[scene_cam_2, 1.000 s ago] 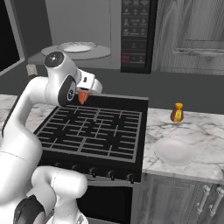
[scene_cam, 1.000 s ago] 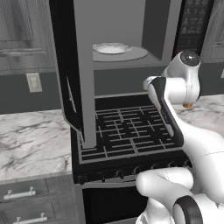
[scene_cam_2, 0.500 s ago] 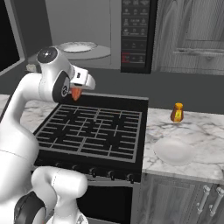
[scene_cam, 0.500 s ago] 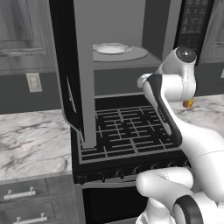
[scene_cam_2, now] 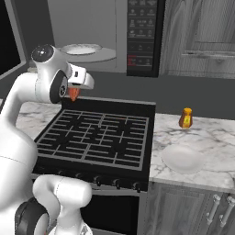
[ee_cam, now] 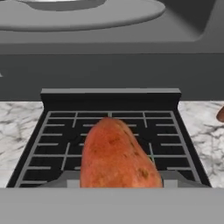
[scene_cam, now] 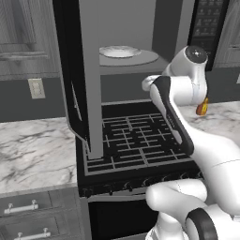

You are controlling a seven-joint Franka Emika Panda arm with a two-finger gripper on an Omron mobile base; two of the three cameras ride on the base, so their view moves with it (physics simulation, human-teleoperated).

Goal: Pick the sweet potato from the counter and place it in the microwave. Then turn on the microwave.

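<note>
We hold the sweet potato (ee_cam: 117, 155) in the gripper (scene_cam_2: 73, 94), so the picking from the counter (scene_cam: 33, 152) is done. What is left, as far as we can judge, is to carry it into the microwave (scene_cam: 124, 54), set it down there, close the door and start the oven from the button panel (scene_cam_2: 142, 34).

Going from left to right in the left base view: the marble counter lies at the left with its grey drawers below. Next stands the black microwave door (scene_cam: 70, 89), swung open and hanging down over the left edge of the stovetop (scene_cam: 131, 140). Then comes the open cavity, with the white round plate (scene_cam: 119, 50) on the turntable inside; the plate is bare. To the right of it, our arm rises from the lower right, bends at the elbow over the burners, and the wrist sits high, near the lower right edge of the cavity.

In the right base view the hand points down and a little forward, and an orange-red tip hangs below it, above the back left part of the grates. The tuber is thus in the air, below the level of the turntable and in front of it, not yet inside.

In the hand view the fingers close on the tuber from both sides; we think the grip is near its thick middle, but the lower part is hidden, so we cannot be sure. Farther right on the counter stand an orange bottle (scene_cam_2: 185, 118) and a white dish (scene_cam_2: 182, 159), both well apart from our hand.
</note>
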